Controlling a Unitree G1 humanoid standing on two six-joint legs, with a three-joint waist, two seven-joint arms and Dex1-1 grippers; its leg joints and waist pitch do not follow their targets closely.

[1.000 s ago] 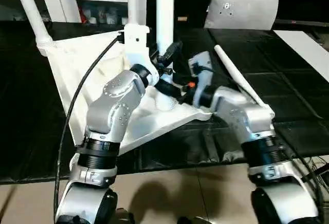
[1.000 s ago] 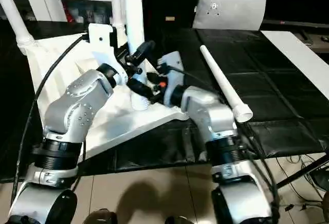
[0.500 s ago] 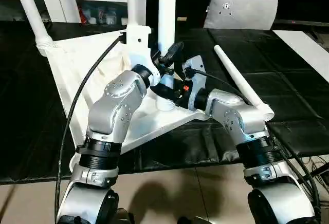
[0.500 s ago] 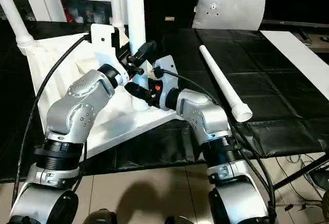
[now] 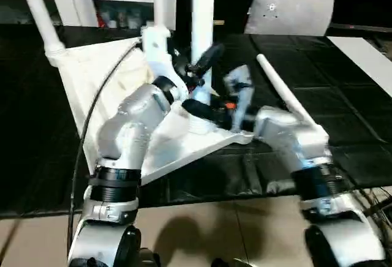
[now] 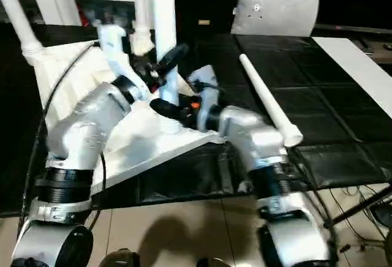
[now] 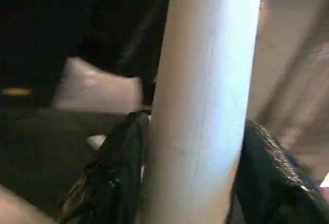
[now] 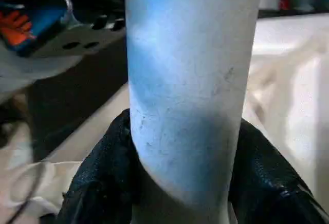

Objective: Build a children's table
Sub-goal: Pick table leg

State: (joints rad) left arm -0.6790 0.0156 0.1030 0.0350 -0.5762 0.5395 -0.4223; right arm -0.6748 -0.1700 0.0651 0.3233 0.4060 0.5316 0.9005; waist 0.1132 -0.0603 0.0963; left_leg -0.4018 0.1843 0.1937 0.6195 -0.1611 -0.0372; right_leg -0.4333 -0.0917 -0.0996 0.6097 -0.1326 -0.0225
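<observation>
Both grippers clamp the upright leg (image 5: 202, 28) in the tabletop (image 5: 92, 71) socket: left gripper (image 7: 190, 183) higher, right gripper (image 8: 185, 183) lower. Loose leg (image 5: 285, 98) lies beside.

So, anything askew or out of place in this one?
One long white tapered plastic leg lies loose on the black mat, beside the upturned white plastic tabletop. Both grippers, left and right, clamp the upright leg at its near corner.

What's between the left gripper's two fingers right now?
The upright table leg fills the gap between the left gripper's black fingers, as the left wrist view shows. The right gripper clamps the same leg.
</observation>
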